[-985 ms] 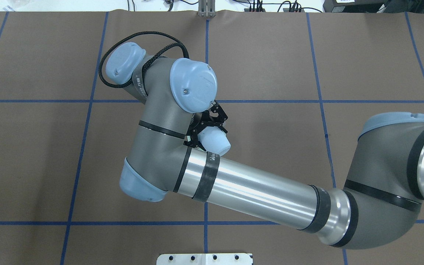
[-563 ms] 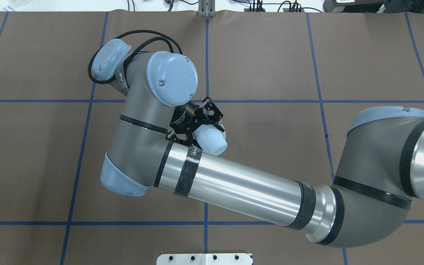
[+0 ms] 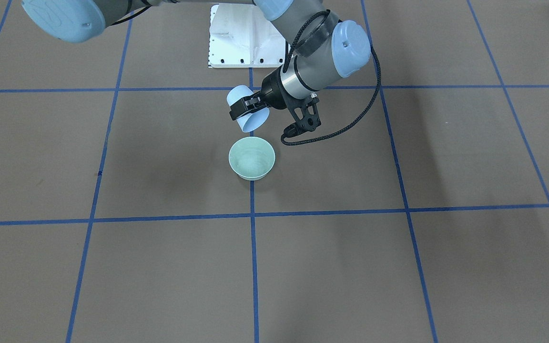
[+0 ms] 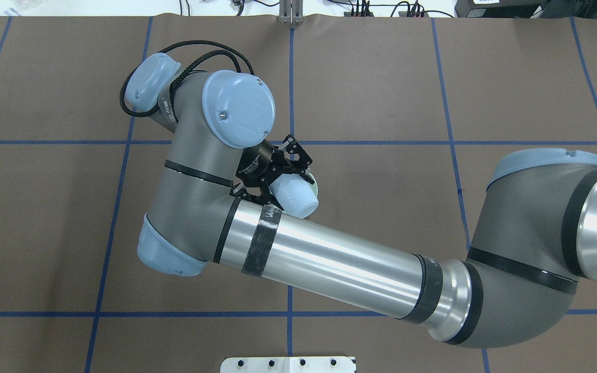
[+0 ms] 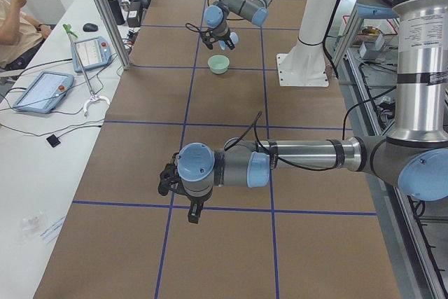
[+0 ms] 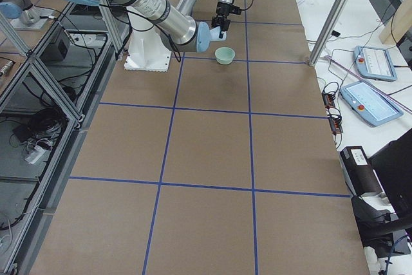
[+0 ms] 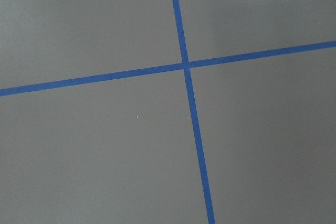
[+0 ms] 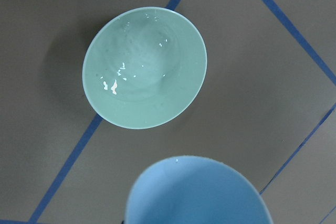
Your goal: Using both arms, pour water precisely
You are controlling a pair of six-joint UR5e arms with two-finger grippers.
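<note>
Right claw (image 3: 242, 110): clamped on pale blue cup (image 3: 253, 123), tilted, upper centre, raised near green bowl (image 3: 251, 159) with glistening water (image 8: 113, 83). Left claw (image 5: 168, 181): lower left; wide open, holding nothing.

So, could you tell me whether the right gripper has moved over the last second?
Yes. In the overhead view the right gripper, shut on the pale blue cup, has shifted slightly left against the central blue tape line.

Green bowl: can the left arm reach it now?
Probably not: the left gripper hangs far from the green bowl, and the right gripper holds a blue cup close above it.
</note>
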